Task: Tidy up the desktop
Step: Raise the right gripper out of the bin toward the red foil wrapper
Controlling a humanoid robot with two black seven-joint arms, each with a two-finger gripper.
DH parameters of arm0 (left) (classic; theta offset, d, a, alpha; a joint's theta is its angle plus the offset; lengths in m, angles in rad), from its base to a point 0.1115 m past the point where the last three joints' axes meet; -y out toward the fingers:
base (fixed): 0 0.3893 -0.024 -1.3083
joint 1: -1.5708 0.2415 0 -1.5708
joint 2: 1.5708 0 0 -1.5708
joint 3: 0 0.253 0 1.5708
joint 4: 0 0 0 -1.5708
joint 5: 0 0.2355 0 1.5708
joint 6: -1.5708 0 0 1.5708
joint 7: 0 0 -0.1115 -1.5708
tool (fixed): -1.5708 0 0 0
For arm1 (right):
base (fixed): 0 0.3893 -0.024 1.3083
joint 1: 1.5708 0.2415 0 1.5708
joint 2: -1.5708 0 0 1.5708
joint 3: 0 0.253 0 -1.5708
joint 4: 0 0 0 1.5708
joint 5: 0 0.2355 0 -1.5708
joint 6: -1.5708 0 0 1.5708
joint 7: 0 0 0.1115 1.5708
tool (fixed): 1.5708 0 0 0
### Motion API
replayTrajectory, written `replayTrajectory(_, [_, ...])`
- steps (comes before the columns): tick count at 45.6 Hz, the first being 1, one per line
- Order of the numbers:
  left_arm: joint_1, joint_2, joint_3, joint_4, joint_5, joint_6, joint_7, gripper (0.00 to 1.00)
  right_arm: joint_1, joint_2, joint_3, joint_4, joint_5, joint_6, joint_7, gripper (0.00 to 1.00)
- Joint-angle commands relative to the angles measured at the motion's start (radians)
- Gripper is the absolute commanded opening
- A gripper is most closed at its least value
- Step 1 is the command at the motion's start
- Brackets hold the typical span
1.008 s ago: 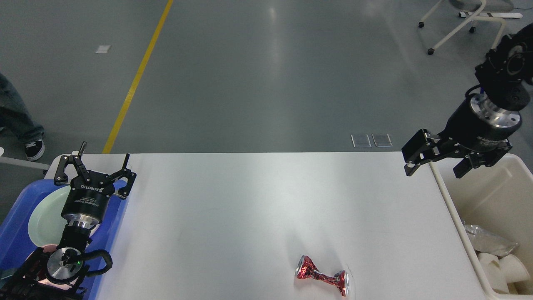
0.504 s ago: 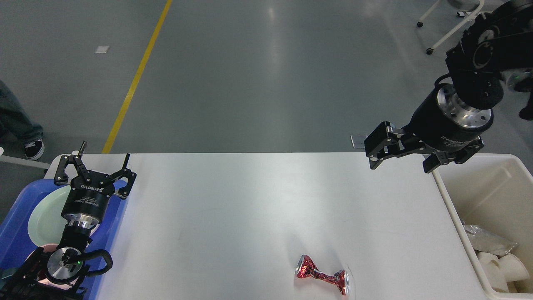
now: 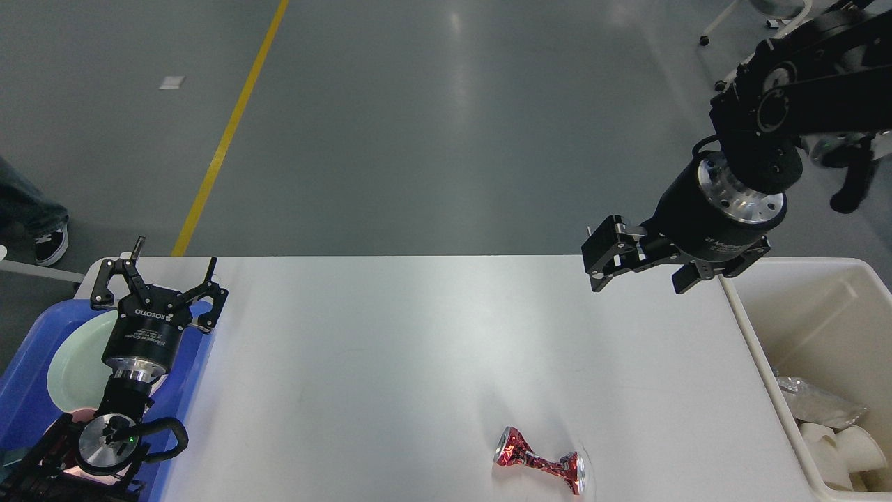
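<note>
The desktop (image 3: 418,348) is a wide white tabletop. A crushed red can (image 3: 538,464) lies on it near the front edge, right of centre. My left gripper (image 3: 174,256) is open and empty, over the far right corner of a blue tray (image 3: 28,369) at the table's left end. My right gripper (image 3: 637,282) is open and empty, held above the far right part of the desktop, just left of the cream bin (image 3: 829,307). It is well behind the can and a little to the right of it.
The blue tray holds a pale green plate (image 3: 73,362). The cream bin holds paper cups (image 3: 843,446) and crumpled plastic (image 3: 815,404). A person's shoe (image 3: 43,242) is on the floor at far left. A chair base (image 3: 752,49) stands at top right.
My right gripper has moved left, from over the bin's far rim to above the desktop's far right part. The left arm and the can have not moved.
</note>
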Motion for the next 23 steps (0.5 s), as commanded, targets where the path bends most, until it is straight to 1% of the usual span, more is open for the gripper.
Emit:
replayTrajectory(1, [0.000,0.000,0.000,0.000,0.000,0.000,0.000,0.96,-0.096,0.003,0.078,-0.001,-0.046,-0.107,0.001,0.90])
replayTrajectory(5, [0.000,0.000,0.000,0.000,0.000,0.000,0.000,0.96,-0.213,0.008,0.152,-0.015,-0.179,-0.155,0.004,0.90])
replayTrajectory(14, [0.000,0.000,0.000,0.000,0.000,0.000,0.000,0.96,-0.406,0.028,0.291,-0.018,-0.621,-0.158,0.012,0.90])
replayTrajectory(20, [0.000,0.000,0.000,0.000,0.000,0.000,0.000,0.96,-0.492,0.057,0.333,-0.020,-0.802,-0.169,0.010,0.89])
replayTrajectory(23, [0.000,0.000,0.000,0.000,0.000,0.000,0.000,0.96,-0.542,0.075,0.331,-0.023,-0.868,-0.183,0.010,0.85])
